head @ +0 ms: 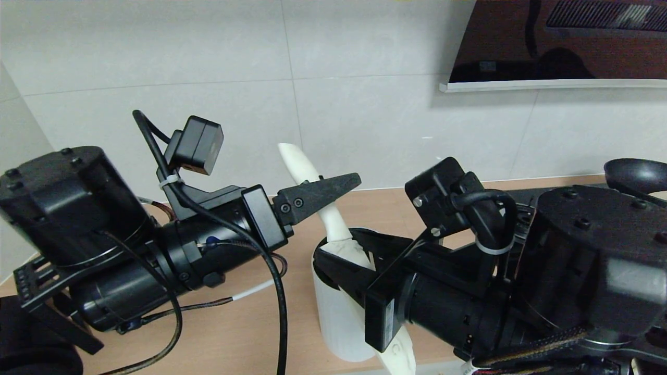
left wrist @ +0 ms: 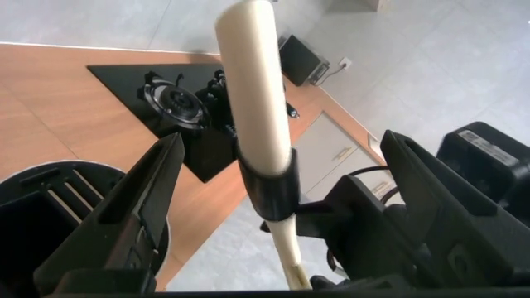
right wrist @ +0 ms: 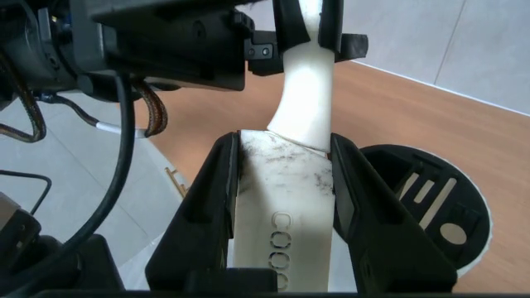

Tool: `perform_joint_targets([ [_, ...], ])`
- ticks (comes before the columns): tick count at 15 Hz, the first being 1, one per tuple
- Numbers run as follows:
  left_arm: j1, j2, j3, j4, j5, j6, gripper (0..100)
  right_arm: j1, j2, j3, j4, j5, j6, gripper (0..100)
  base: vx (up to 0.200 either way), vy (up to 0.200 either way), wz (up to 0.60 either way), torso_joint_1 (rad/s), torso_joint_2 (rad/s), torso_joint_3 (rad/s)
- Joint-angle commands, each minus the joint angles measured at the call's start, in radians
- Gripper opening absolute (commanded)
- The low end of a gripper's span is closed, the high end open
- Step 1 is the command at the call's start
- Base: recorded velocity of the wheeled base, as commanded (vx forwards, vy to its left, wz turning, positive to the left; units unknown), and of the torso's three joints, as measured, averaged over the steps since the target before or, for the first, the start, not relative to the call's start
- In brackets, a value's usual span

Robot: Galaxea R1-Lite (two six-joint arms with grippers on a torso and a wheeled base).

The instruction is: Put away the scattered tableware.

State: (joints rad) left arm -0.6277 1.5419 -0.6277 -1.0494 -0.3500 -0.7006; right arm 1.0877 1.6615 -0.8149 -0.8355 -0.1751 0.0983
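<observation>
A white spatula (head: 299,161) stands tilted above a white cylindrical utensil holder (head: 336,317) on the wooden counter. My right gripper (head: 354,251) is shut on the spatula's flat marbled blade (right wrist: 286,215), with the holder's black slotted inside (right wrist: 439,207) just beside it. My left gripper (head: 344,187) is up at the handle (left wrist: 252,83). Its fingers (left wrist: 141,207) stand open on either side of the handle with a gap on each side. A dark band rings the handle between them. The spatula's lower end shows below my right gripper.
A black gas hob (left wrist: 174,99) is set into the counter (head: 234,333) to the right, with a dark pan (head: 635,174) on it. A range hood (head: 563,47) hangs on the tiled wall above. The counter's front edge runs close to the holder.
</observation>
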Motion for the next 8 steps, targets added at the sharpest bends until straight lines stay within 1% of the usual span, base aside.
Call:
perform_joint_targets([
  [1,0.000,0.000,0.000,0.000,0.000,0.000,0,0.001,0.000,0.000,0.000,0.000,0.000,0,0.000,0.000,0.00,0.000,0.00,0.000],
  [8,0.000,0.000,0.002,0.000,-0.001,0.000,0,0.009,-0.011,0.005,0.000,-0.001,0.000,0,0.000,0.000,0.00,0.000,0.00,0.000],
])
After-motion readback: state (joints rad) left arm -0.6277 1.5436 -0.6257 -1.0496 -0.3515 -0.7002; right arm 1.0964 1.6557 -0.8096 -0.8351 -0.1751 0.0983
